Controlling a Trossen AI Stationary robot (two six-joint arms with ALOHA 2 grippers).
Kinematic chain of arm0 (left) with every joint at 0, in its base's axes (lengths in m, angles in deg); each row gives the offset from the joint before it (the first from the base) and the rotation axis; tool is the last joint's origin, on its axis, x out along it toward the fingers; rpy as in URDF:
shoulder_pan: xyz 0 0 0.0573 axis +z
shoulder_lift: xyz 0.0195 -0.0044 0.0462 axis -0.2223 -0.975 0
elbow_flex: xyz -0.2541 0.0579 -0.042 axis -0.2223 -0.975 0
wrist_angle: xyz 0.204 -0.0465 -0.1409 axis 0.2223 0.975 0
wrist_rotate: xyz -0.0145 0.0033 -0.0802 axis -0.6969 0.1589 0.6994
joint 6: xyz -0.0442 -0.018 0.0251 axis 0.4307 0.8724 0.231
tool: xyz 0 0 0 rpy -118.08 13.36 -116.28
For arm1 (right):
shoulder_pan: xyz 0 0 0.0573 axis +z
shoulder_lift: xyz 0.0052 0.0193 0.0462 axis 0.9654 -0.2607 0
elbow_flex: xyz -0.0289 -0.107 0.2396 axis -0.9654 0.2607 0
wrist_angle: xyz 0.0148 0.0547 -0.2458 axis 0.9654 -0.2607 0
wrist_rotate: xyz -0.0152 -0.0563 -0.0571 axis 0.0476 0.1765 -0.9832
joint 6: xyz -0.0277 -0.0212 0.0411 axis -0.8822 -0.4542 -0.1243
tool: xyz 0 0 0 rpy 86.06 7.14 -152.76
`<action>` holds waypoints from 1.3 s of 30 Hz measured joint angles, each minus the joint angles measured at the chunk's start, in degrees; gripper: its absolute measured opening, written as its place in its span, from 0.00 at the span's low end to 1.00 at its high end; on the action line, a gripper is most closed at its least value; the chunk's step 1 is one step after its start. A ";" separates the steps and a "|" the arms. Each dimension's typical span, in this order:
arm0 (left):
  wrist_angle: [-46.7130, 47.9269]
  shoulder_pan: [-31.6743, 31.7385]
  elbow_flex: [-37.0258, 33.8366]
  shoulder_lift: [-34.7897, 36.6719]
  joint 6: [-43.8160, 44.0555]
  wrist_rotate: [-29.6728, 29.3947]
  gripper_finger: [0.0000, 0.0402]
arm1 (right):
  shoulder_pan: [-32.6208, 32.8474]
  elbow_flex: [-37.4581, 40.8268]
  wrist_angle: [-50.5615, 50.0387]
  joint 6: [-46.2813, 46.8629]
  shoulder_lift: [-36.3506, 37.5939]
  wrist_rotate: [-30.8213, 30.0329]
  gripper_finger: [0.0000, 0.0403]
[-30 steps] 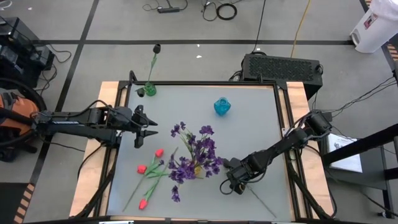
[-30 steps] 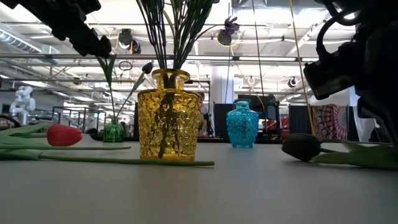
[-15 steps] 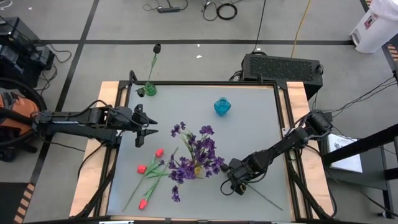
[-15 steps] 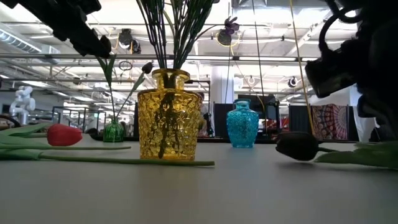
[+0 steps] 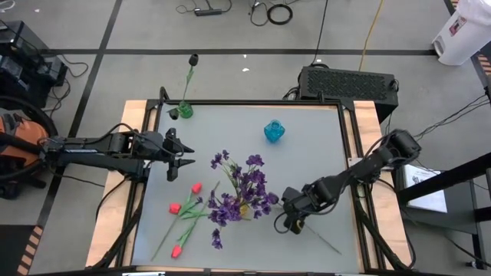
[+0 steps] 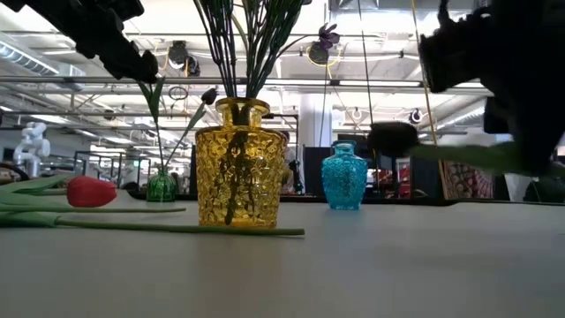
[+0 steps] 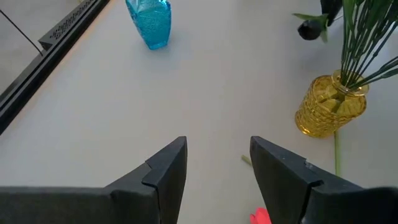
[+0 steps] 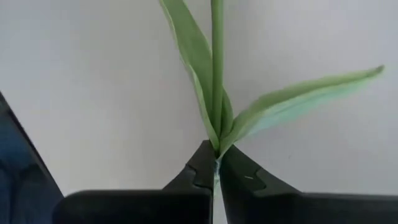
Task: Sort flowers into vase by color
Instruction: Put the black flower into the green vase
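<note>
Flowers are mostly sorted: purple sprays (image 5: 242, 192) fill the yellow vase (image 6: 237, 164) at counter (image 5: 307, 146) center, with 3 red tulips (image 5: 184, 208) lying at 8 o'clock. Right claw (image 5: 291, 222), at 4 o'clock, is clamped on the black-headed bloom's stem (image 8: 216, 74), lifted clear. Its long axis trails toward 4 o'clock (head (image 6: 393, 139) leading toward center). Left claw (image 5: 188, 157) waits partly open at 9 o'clock.

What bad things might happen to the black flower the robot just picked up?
The right end effector pinches only the thin stem of the black flower, so it might slip or twist loose. The long stem trails toward the table in the high view and could drag. The yellow vase of purple flowers stands close and might get bumped.
</note>
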 joint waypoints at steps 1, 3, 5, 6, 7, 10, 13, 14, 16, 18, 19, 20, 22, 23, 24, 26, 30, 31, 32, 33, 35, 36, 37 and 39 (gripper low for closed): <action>0.00 0.00 0.00 0.00 0.00 0.00 0.45 | -0.33 0.00 -0.02 -0.31 0.50 -0.59 0.01; 0.00 0.00 0.00 0.00 0.02 0.00 0.45 | -1.19 0.00 0.07 -1.28 1.33 -1.72 0.01; 0.00 0.00 0.00 0.00 0.02 0.00 0.45 | -2.02 -0.02 0.16 -2.42 2.08 -2.56 0.01; -0.02 0.00 0.01 0.00 0.02 0.00 0.45 | -2.46 -0.02 0.17 -2.88 2.42 -2.67 0.01; -0.02 0.00 0.01 0.00 0.02 0.00 0.45 | -2.84 -0.02 0.22 -3.62 2.59 -2.73 0.01; -0.04 0.00 0.02 0.00 0.02 0.00 0.45 | -4.12 -0.04 0.65 -6.01 2.70 -2.69 0.01; -0.12 -0.01 0.02 0.00 0.02 -0.02 0.45 | -5.58 -0.04 0.63 -8.61 2.70 -2.40 0.01; -0.15 0.00 0.00 0.00 0.02 -0.02 0.45 | -6.18 -0.04 0.63 -9.12 2.70 -2.39 0.01; -0.59 0.00 0.02 0.00 0.02 -0.02 0.45 | -7.44 -0.04 0.63 -9.58 2.70 -2.94 0.01; -1.24 -0.02 0.02 0.00 -0.02 -0.02 0.45 | -8.49 -0.04 0.58 -10.01 2.70 -4.64 0.01; -1.67 0.00 0.02 0.00 0.00 -0.02 0.45 | -8.88 -0.04 0.58 -10.50 2.70 -5.34 0.01; -2.06 0.00 0.02 0.00 -0.01 -0.02 0.45 | -9.42 -0.04 0.58 -11.12 2.70 -5.69 0.01; -2.14 -0.02 0.02 0.00 0.02 -0.02 0.45 | -10.18 -0.04 0.58 -12.77 2.70 -6.39 0.01; -2.24 0.00 0.02 0.00 0.08 -0.02 0.45 | -10.49 -0.07 0.60 -13.64 2.70 -6.81 0.01; -2.33 0.00 0.02 0.00 0.09 -0.02 0.45 | -10.83 -0.07 0.59 -14.43 2.70 -7.02 0.01; -2.88 0.00 0.02 0.00 0.11 -0.02 0.45 | -11.56 -0.07 0.60 -15.75 2.70 -7.18 0.01; -4.05 0.00 0.02 0.00 0.58 -0.02 0.45 | -13.00 -0.08 0.65 -17.93 2.70 -9.63 0.01; -4.57 0.00 0.02 0.00 0.97 -0.02 0.45 | -13.51 -0.09 0.70 -18.47 2.70 -10.13 0.01; -5.06 0.00 0.02 0.00 1.35 -0.02 0.45 | -13.96 -0.09 0.86 -19.14 2.70 -10.65 0.01; -5.37 -0.01 0.02 0.00 1.54 -0.02 0.45 | -14.35 -0.09 1.14 -19.77 2.70 -11.27 0.01; -6.56 -0.01 0.02 0.00 1.54 -0.02 0.45 | -15.37 -0.09 2.04 -21.14 2.70 -12.09 0.01; -7.46 0.00 0.02 -0.02 1.55 -0.02 0.45 | -15.86 -0.09 2.55 -21.92 2.70 -12.64 0.01; -8.45 0.00 0.02 0.00 1.53 -0.04 0.45 | -16.38 -0.09 2.88 -22.87 2.70 -13.32 0.01; -10.94 0.00 0.02 0.00 1.53 -0.04 0.45 | -17.43 -0.11 2.93 -24.67 2.70 -14.79 0.01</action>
